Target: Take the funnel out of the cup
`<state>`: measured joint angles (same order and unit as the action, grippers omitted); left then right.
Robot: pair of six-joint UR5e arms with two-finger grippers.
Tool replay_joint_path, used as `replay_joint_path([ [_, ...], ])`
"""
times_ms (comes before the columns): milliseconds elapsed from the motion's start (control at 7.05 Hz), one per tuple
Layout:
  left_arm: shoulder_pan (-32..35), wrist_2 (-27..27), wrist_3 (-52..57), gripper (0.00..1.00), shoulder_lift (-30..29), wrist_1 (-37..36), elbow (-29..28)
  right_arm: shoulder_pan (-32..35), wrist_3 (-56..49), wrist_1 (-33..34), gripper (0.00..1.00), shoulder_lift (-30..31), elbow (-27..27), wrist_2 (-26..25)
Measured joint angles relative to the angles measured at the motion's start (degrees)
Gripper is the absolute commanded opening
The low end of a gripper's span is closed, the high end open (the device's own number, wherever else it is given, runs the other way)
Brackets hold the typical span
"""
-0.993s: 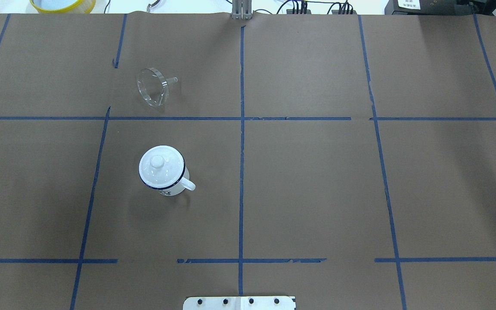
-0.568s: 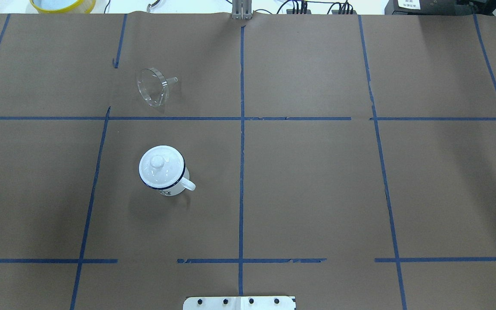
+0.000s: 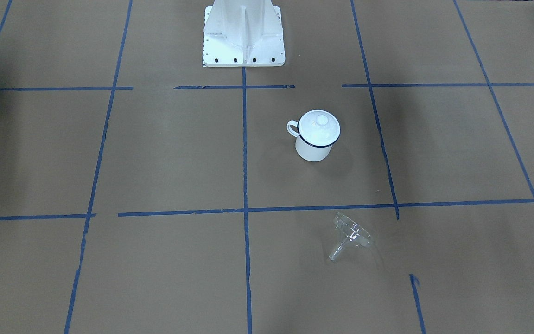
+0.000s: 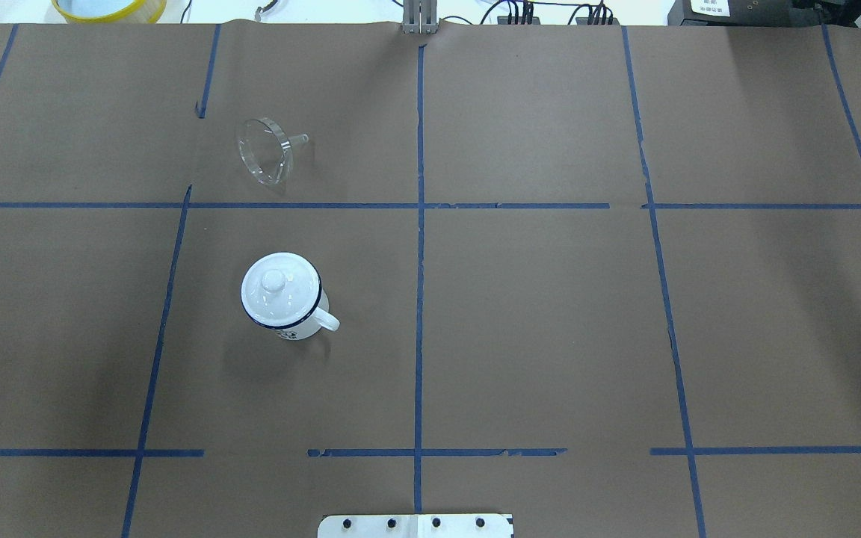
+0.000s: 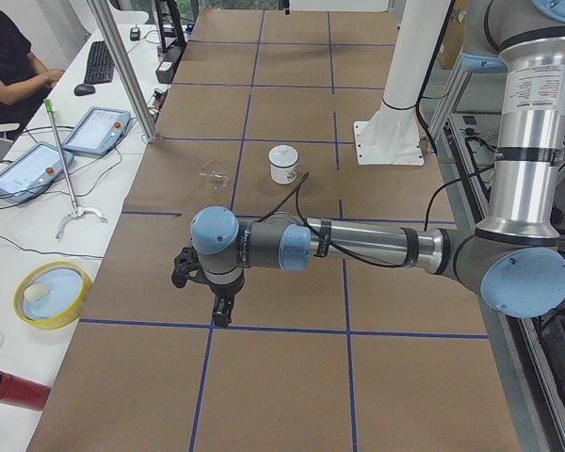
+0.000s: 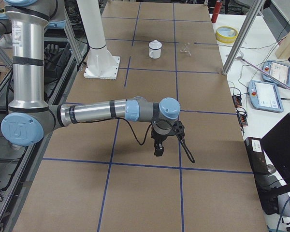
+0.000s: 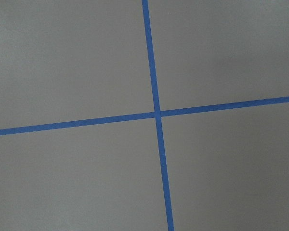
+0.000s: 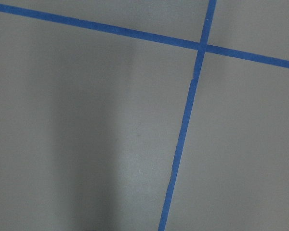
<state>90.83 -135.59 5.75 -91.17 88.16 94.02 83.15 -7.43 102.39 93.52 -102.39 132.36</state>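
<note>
The table (image 4: 550, 336), covered in brown paper and crossed by a grid of blue tape lines (image 4: 419, 224), fills the overhead view.

The left arm (image 5: 358, 247) stretches across the middle of the exterior left view. Its gripper (image 5: 221, 313) hangs above the paper just over a tape line. This side view does not show whether its fingers are spread or closed.

The right arm (image 6: 96, 112) reaches across the centre of the exterior right view. Its gripper (image 6: 158, 149) points down over bare paper, and the set of its fingers cannot be told either. Both wrist views show only paper and tape crossings.

The white robot base (image 3: 244, 32) stands at the top centre of the front-facing view.

The cup (image 3: 313, 152) stands upright left of centre in the overhead view, with its handle toward the lower right. A white domed lid (image 4: 279, 288) with a knob sits on its mouth.

The funnel (image 4: 264, 152) lies on its side on the paper in the upper left of the overhead view. Its wide mouth faces left and its spout points right. It is well apart from the cup, with a tape line between them, and nothing grips it.
</note>
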Motion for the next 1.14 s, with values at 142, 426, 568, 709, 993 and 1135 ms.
replay_joint_path([
  [142, 0.1, 0.0, 0.1, 1.00, 0.9, 0.3, 0.7, 0.0, 0.0, 0.0, 1.00, 0.0, 0.0, 0.0],
  [426, 1.5, -0.9, 0.6, 1.00, 2.1, 2.3, 1.0, 0.0, 0.0, 0.0, 1.00, 0.0, 0.0, 0.0],
  [568, 2.2, -2.2, 0.5, 1.00, 2.0, 2.7, 0.8, 0.0, 0.0, 0.0, 1.00, 0.0, 0.0, 0.0],
  [709, 2.6, -2.7, 0.5, 1.00, 1.8, 2.8, 0.5, 0.0, 0.0, 0.0, 1.00, 0.0, 0.0, 0.0],
  [993, 2.7, -2.9, 0.4, 1.00, 2.1, 2.7, -0.2, 0.0, 0.0, 0.0, 1.00, 0.0, 0.0, 0.0],
  [1135, 2.7, -3.1, 0.4, 1.00, 2.3, 2.5, -1.2, 0.0, 0.0, 0.0, 1.00, 0.0, 0.0, 0.0],
])
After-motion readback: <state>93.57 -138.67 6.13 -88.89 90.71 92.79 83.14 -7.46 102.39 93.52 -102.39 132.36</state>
